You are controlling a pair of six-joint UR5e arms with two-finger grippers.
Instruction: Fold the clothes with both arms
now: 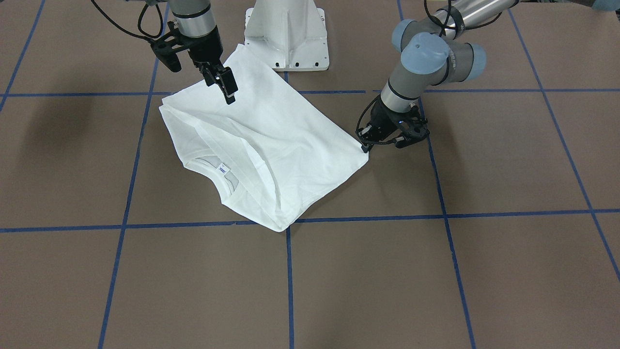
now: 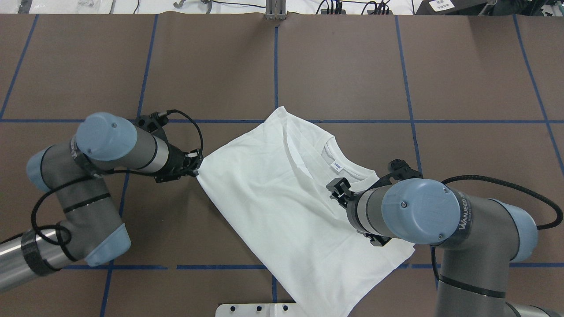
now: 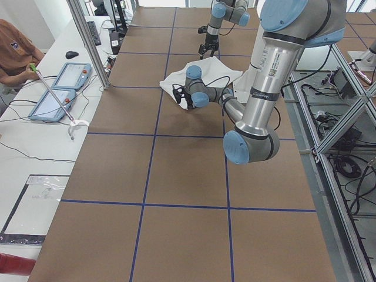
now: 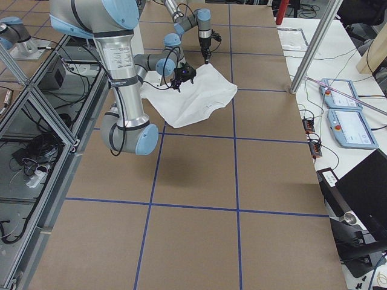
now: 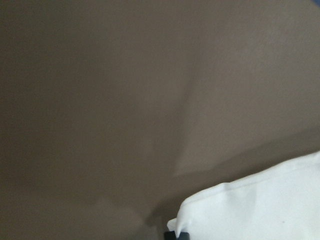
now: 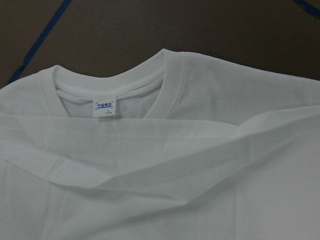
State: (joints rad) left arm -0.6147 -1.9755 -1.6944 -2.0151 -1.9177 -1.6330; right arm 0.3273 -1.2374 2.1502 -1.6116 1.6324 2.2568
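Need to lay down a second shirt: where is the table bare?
Bare: the whole table strip on the operators' side of the blue tape line past the T-shirt, and the outer squares at both ends. Crowded: the middle, with T-shirt, left hand, right hand, pedestal base.

Light: bright and even from above in the exterior views.
Shadows: a soft dark patch on the table (image 1: 63, 116) at the robot's right.
Whites: the T-shirt (image 2: 282, 207) is nearly washed out, its folds faint.
Focus: left wrist view dim and blurred; right wrist view sharp at the neck label (image 6: 105, 106).
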